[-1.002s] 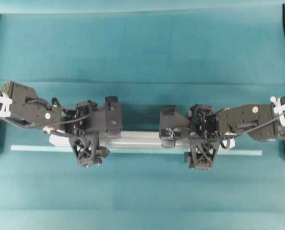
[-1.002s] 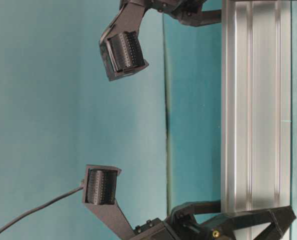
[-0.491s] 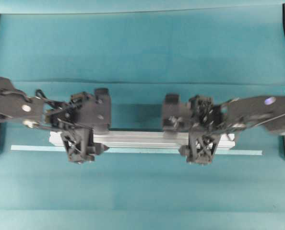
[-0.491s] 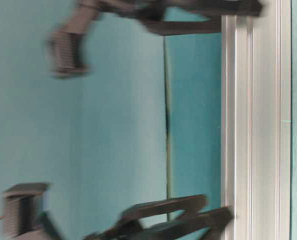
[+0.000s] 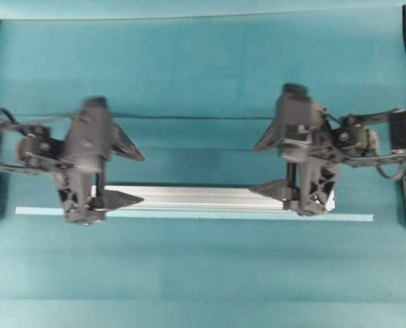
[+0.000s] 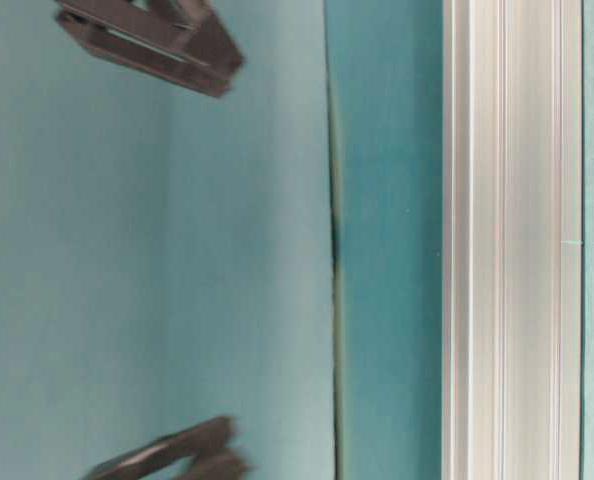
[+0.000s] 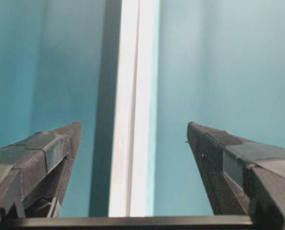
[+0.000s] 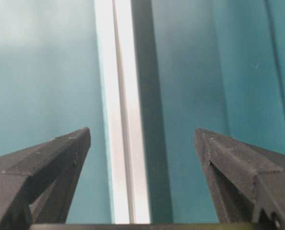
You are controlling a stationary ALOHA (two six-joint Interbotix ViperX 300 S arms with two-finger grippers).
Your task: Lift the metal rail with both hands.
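Lying flat: the metal rail (image 5: 196, 197) rests on the teal table cover (image 5: 203, 75), running left to right across the middle of the top view.
Rail look: shiny silver, long and straight, with grooves running along it.
Strip: a thin pale teal strip (image 5: 340, 218) lies just beside the rail on the near side. It is longer than the rail and sticks out past both ends.
Left gripper: the left gripper (image 5: 124, 174) sits over the left end of the rail. Its two pointed fingers (image 7: 46, 148) are spread wide apart, one on each side of the rail, and do not squeeze it.
Right gripper: the right gripper (image 5: 271, 167) sits over the right end of the rail. Its fingers (image 8: 238, 163) are spread wide too, and the rail shows in the gap between them.
Touching: no fingertip touches the rail.
Side view: the rail (image 6: 512, 240) lies on the cover, with blurry black arm parts well away from it.
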